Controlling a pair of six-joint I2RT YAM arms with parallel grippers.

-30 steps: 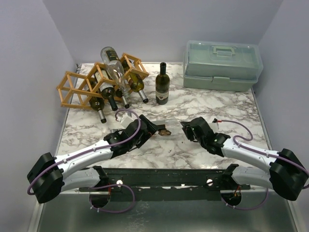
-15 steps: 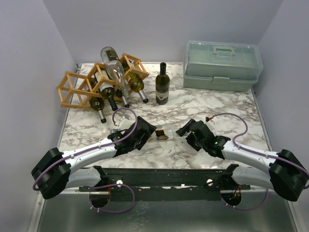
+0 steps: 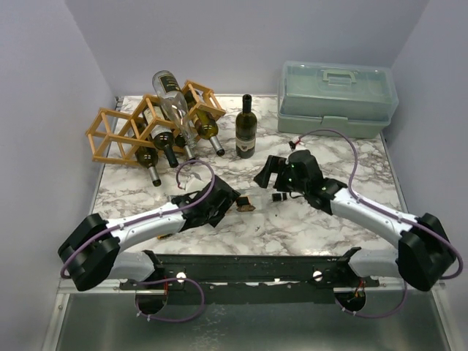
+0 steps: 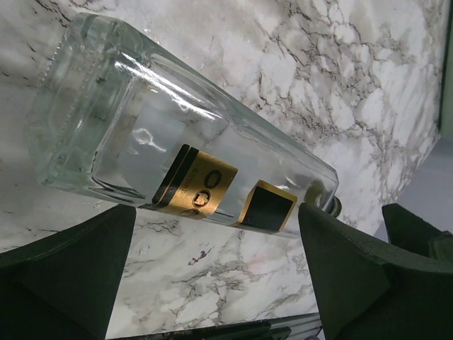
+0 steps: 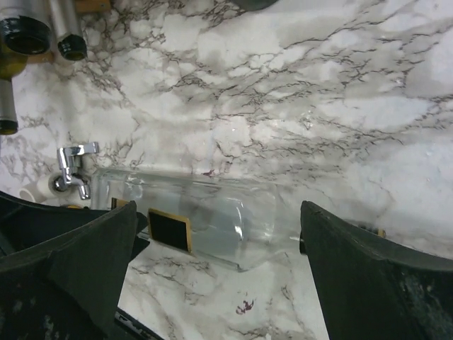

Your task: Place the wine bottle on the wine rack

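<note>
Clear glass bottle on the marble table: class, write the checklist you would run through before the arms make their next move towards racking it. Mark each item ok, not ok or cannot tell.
1. Clear glass bottle lies flat on the marble table: ok.
2. Left gripper is open: ok.
3. Right gripper is open and off the bottle: ok.
4. Bottle is gripped by either gripper: not ok.
5. Light-brown wooden lattice rack has a free cell: ok, its left-end cells hold no bottle.
6. Chrome pourer on the bottle's neck is firmly seated: cannot tell.
</note>
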